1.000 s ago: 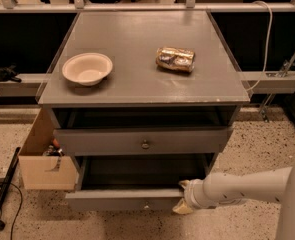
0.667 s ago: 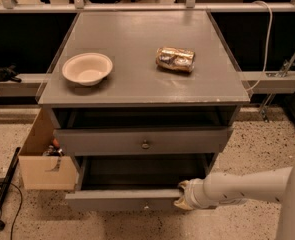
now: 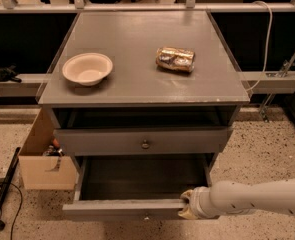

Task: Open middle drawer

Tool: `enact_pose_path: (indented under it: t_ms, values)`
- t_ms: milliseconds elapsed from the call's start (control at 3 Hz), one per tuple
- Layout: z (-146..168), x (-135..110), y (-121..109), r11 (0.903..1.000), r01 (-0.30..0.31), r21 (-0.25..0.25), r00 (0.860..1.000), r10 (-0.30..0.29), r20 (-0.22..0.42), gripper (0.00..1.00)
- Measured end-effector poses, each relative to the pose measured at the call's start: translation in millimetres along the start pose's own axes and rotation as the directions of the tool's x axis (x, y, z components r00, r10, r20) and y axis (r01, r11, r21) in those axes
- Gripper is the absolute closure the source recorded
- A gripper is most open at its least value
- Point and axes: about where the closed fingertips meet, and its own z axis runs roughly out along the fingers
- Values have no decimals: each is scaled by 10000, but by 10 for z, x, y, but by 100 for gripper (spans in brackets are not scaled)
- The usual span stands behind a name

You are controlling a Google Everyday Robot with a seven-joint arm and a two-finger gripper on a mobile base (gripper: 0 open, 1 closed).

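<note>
At the front of the open middle drawer (image 3: 127,207) sits the pincer (image 3: 187,210), hold unclear.

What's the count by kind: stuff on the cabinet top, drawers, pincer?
Bowl: 1
Foil packet: 1
Drawers: 2, the middle drawer, pulled out, and the taller-fronted drawer
Pincer: 1, at the middle drawer's front, right end
Total: 5

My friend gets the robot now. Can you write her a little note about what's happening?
The gripper is low, at the front right end of the middle drawer.
That drawer stands well out, its grey inside showing.
The upper drawer looks shut; a bowl and a foil-wrapped packet sit on top.
Done: the drawer looks open.
Left: probably just backing the arm away.
</note>
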Motion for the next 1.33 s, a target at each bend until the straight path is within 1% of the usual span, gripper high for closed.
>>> enact_pose_path:
  t_ms: [333,667,1333]
  values:
    - [-55,75,174,10000,-72,-68,10000,73,63,100]
    - [-53,71,175,10000,-71,-69,10000,71,63,84]
    - [-53,71,175,10000,-71,-70,10000,71,64,37]
